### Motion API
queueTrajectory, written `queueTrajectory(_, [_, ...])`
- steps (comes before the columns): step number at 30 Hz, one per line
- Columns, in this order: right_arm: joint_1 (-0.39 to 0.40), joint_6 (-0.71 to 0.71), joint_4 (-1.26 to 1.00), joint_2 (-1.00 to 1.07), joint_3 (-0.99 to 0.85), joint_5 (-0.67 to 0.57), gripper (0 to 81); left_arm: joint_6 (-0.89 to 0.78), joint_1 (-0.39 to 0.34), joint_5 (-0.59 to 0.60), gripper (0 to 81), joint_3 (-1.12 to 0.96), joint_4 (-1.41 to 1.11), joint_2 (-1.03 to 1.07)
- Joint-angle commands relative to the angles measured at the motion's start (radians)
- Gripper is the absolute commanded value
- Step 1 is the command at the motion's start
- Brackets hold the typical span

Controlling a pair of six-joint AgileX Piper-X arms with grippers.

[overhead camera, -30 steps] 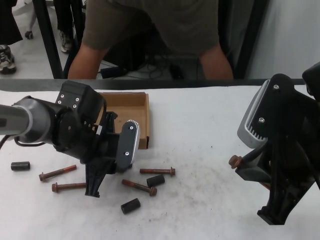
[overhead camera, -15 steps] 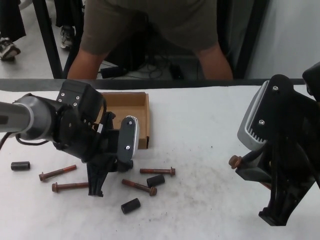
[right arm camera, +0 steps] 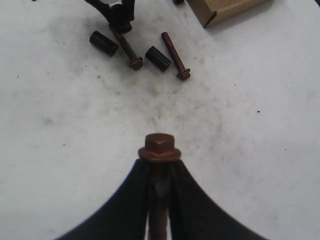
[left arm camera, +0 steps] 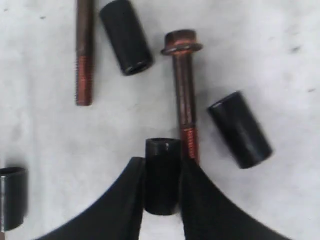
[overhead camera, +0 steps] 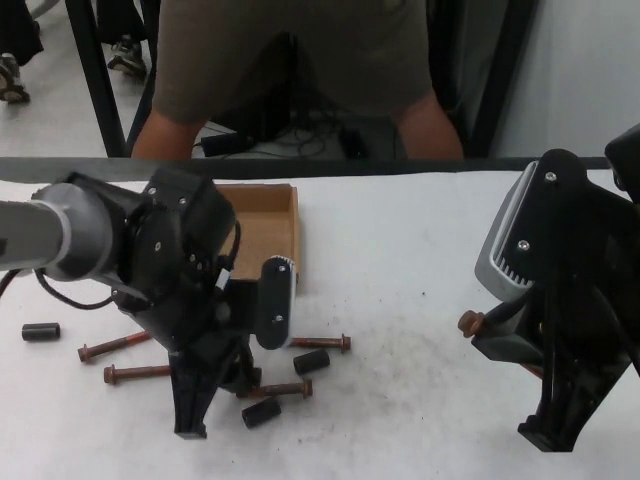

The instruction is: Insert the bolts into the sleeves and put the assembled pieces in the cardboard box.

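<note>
On the high view, my left arm (overhead camera: 90, 235) is folded over and pitched steeply down at the bench (overhead camera: 400, 250). My right arm (overhead camera: 565, 300) hangs well apart from it. The right gripper (overhead camera: 487, 335) is clamped on the held bolt (overhead camera: 470, 323), whose head juts just past the fingertips. The cardboard box (overhead camera: 293, 235) sits beyond the left arm, open side up.

On the left wrist view, the left gripper (left arm camera: 162, 167) has its fingers closed on the gripped sleeve (left arm camera: 162, 175), whose open end pokes out past the tips. The threaded end of a rusty bolt (left arm camera: 184, 95) lies just beside one finger, and a loose sleeve (left arm camera: 240, 130) lies outside that finger. Ahead of the tips lie another sleeve (left arm camera: 126, 37) and a second bolt (left arm camera: 84, 50).

On the right wrist view, my fingers pinch the held bolt's shank, with the hex head just ahead of them. The box corner is far ahead, and the marks on its wall are too small for me to read.
</note>
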Motion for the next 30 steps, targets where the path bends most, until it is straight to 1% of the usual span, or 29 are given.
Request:
queueTrajectory(1, [-0.003,0.002,-0.013,-0.013,0.0,-0.002,0.2,-0.093,-0.034,-0.029,0.8,-0.004,0.055,-0.078])
queueTrajectory(3, [-0.003,0.007,-0.013,-0.013,0.0,-0.002,0.2,-0.167,-0.05,-0.061,0.8,-0.004,0.059,-0.119])
queueTrajectory(6, [-0.003,0.038,-0.017,-0.013,-0.003,-0.002,0.2,-0.286,-0.06,-0.061,0.8,-0.004,0.055,-0.195])
queueTrajectory(13, [-0.003,0.313,-0.082,-0.013,-0.003,-0.014,0.2,-0.545,-0.059,-0.061,0.8,0.033,0.083,-0.374])
queueTrajectory(14, [-0.003,0.357,-0.106,-0.013,-0.003,-0.03,0.2,-0.585,-0.059,-0.059,0.8,0.049,0.083,-0.404])
queueTrajectory(18, [-0.003,0.543,-0.237,-0.013,-0.003,-0.075,0.2,-0.738,-0.057,0.015,0.8,0.13,0.069,-0.52])
queueTrajectory(21, [-0.003,0.696,-0.348,-0.01,0.0,-0.077,0.2,-0.844,-0.057,0.049,0.8,0.221,0.015,-0.609])
queueTrajectory(26, [-0.003,0.854,-0.482,0.025,0.0,-0.121,0.2,-1.1,-0.055,0.181,0.8,0.339,-0.145,-0.748])
queueTrajectory(30, [-0.003,1.002,-0.62,0.076,0.0,-0.178,0.2,-1.235,-0.055,0.222,0.8,0.397,-0.292,-0.827])
